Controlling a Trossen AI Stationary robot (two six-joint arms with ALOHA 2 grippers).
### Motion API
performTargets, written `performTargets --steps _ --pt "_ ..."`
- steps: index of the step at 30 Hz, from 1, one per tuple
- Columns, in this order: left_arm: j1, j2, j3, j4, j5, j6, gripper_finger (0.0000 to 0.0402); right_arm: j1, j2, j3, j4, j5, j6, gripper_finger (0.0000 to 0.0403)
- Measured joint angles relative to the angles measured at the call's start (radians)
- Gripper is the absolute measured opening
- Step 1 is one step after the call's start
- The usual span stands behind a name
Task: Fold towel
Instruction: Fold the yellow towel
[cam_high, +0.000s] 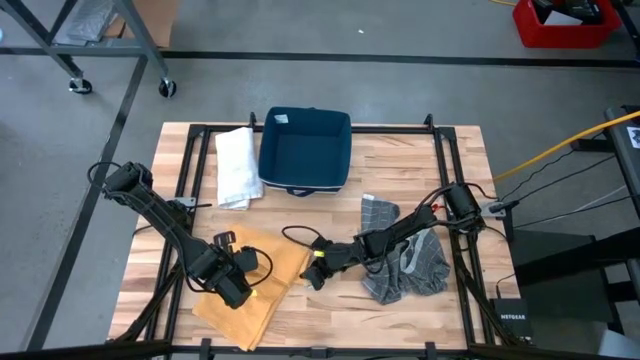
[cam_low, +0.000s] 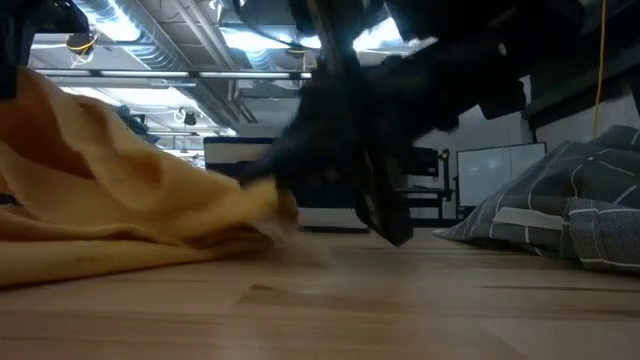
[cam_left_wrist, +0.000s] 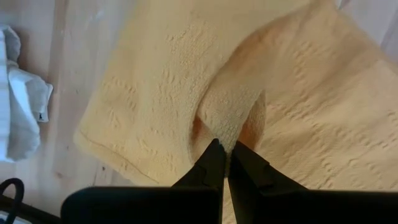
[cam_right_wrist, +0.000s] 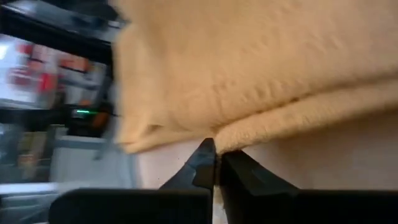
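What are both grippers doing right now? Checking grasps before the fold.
Left gripper: closed, pinching the yellow towel.
Right gripper: closed on the yellow towel's edge.

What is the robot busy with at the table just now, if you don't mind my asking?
Both arms are working on the yellow towel lying at the front of the wooden table. The left gripper is shut on a pinch of the cloth, and the right gripper is closed at the towel's edge. A white towel, a blue bin and a grey cloth lie aside.
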Motion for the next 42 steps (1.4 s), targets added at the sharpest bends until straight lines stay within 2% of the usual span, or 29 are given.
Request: performTargets --steps 8,12,18,23,26,29,32,35,42 --pt "0.000 0.000 0.000 -0.120 0.001 -0.086 0.0000 0.008 0.000 0.005 0.189 -0.023 0.040 0.0010" --pt "0.000 -0.002 0.000 -0.146 0.013 -0.082 0.0000 0.034 0.000 0.029 0.130 0.013 0.042 0.0005" --pt "-0.010 -0.002 0.000 -0.153 0.143 -0.057 0.0000 0.087 0.004 0.085 0.038 0.081 0.033 0.0010" --pt "-0.033 -0.002 0.000 -0.142 0.191 -0.070 0.0004 0.106 0.029 0.135 -0.038 0.127 -0.001 0.0011" --pt "-0.045 -0.002 0.000 -0.140 0.193 -0.115 0.0011 0.105 0.058 0.162 -0.041 0.114 -0.004 0.0011" --pt "-0.057 -0.002 0.000 -0.108 0.194 -0.137 0.0022 0.105 0.087 0.196 -0.042 0.037 -0.029 0.0013" --pt "-0.068 -0.002 0.000 -0.085 0.195 -0.158 0.0042 0.104 0.110 0.241 -0.034 -0.057 -0.082 0.0029" --pt "-0.078 -0.002 0.000 -0.090 0.212 -0.215 0.0074 0.105 0.121 0.282 -0.046 -0.129 -0.121 0.0062" --pt "-0.116 -0.002 0.000 -0.074 0.271 -0.311 0.0141 0.105 0.122 0.313 -0.068 -0.145 -0.120 0.0136"
